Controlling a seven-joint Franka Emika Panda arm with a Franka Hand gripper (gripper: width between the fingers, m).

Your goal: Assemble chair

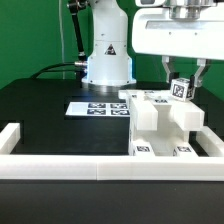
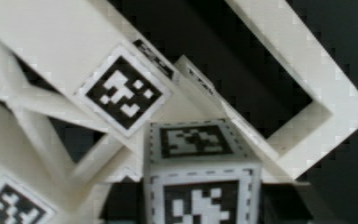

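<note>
At the left edge of the exterior view, a low white rail (image 1: pixel 20 135) borders a black desk (image 1: pixel 40 100). Just left of centre, the marker board (image 1: pixel 98 107) lies flat on the desk. The robot base (image 1: pixel 106 55) stands behind it in the upper middle.

Right of centre sits the chair (image 1: pixel 160 122), partly built from blocky white panels with square tags. It rests on the desk just inside the front rail.

In the upper right, the claw (image 1: pixel 185 80) hangs over the chair's far right corner, clenched on a tagged block (image 1: pixel 181 89) that looks like a loose chair part. The block's lower end is at or just above the chair's top, and you cannot tell whether they touch. The wrist view shows the same tagged block (image 2: pixel 197 140) close up against slanted white panels of the chair (image 2: pixel 123 90).

This reads as a fitting move. You want a firm grip, the block upright, and its end lined up with its seat before you press. Go down slowly and straight, because a tilt could jam the block or shove the chair, which does not look fastened down. Loosen the claw only once the block is seated.
</note>
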